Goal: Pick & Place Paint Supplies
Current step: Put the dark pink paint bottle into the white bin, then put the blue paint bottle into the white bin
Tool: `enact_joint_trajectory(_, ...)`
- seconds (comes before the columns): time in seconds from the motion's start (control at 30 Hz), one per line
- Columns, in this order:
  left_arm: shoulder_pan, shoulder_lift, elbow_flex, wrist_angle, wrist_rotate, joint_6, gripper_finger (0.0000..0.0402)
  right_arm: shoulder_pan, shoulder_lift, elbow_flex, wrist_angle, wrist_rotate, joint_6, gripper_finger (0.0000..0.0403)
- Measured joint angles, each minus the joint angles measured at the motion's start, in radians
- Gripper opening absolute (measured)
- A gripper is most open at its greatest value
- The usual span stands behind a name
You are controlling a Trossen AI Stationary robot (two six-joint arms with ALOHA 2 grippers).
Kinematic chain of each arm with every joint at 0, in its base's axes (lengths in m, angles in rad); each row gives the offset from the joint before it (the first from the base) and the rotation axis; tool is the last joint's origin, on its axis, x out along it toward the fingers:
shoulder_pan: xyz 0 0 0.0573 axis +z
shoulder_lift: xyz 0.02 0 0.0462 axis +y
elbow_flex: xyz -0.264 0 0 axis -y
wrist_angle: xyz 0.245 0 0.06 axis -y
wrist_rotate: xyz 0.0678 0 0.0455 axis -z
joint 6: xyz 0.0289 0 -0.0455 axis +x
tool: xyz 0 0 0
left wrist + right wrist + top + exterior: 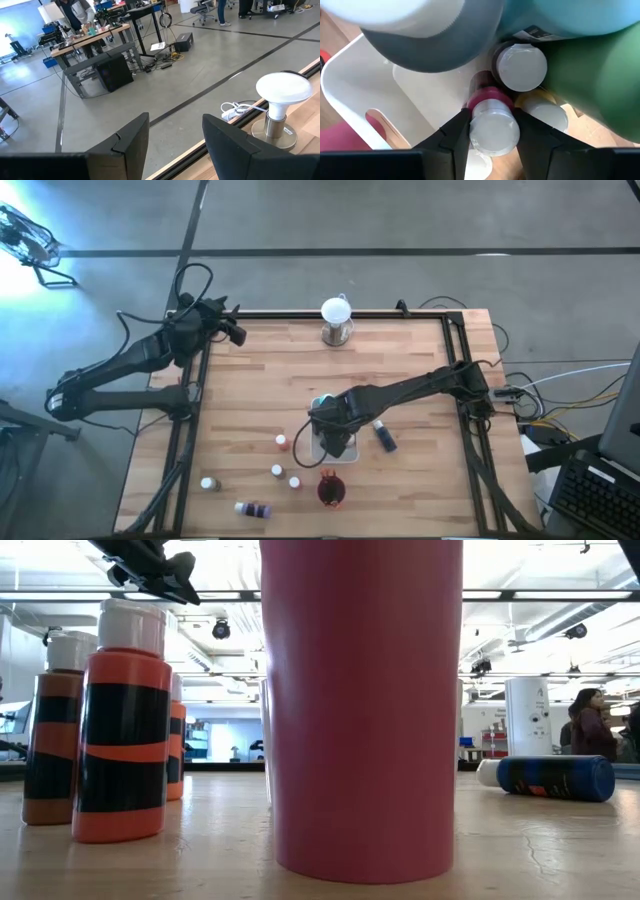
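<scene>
Right tool (491, 131) over the white tray (350, 82), fingers around a magenta bottle's (490, 120) cap; light, rigid, slick plastic, grip below cap; left tool (175, 145) apart, parked at worktop's far-left corner.

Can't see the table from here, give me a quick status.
Right gripper around a red paint bottle over the white tray. Left gripper open, idle. Bottles crowd the tray.

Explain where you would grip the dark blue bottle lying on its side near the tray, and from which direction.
Grip the dark blue bottle across the middle of its round body, coming straight down from above. It lies flat on the table with its white cap toward the tray, so the jaws should straddle its width, not its length. The space around it looks free.
</scene>
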Motion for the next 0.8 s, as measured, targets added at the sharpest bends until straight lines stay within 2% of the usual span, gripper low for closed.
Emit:
enact_joint_trajectory(0.5,0.000,0.000,0.000,0.000,0.000,0.000,0.0191,0.000,-0.014,0.010,-0.006,-0.006,-0.002,0.0166)
enact_joint_trajectory(0.7,0.000,0.000,0.000,0.000,0.000,0.000,0.0191,0.002,-0.019,0.087,-0.041,-0.007,-0.003,0.0149)
enact_joint_trajectory(0.8,0.000,0.000,0.000,0.000,0.000,0.000,0.0191,0.007,-0.020,0.140,-0.122,-0.009,-0.005,0.0135)
